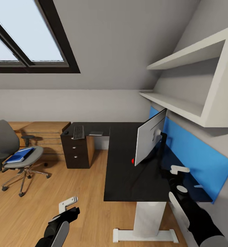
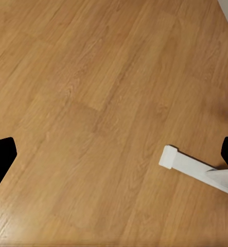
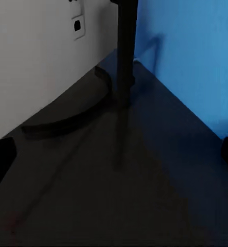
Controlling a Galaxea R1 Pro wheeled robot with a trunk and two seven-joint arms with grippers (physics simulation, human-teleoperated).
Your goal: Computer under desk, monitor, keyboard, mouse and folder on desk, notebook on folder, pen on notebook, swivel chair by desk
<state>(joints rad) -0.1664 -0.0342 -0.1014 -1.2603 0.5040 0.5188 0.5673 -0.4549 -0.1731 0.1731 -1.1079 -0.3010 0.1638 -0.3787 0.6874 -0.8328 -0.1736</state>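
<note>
Left gripper (image 1: pixel 70 206): you hold it low over the wood floor (image 2: pixel 93 103), jaws wide, nothing between them.
Right gripper (image 1: pixel 184 178): yours hovers over the desk (image 1: pixel 127 178) behind the monitor (image 1: pixel 150 137), jaws wide and empty.
Monitor: upright on the desk, its back facing you.
Keyboard (image 1: pixel 78 132): on the desk's far wing.
Folder (image 1: pixel 20 154): on the swivel chair (image 1: pixel 11 151), well apart from the desk.

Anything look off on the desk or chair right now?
Yes: the monitor stands turned, its pale back facing the blue back panel and its screen toward the room. The folder lies on the swivel chair, not on the desk.
</note>
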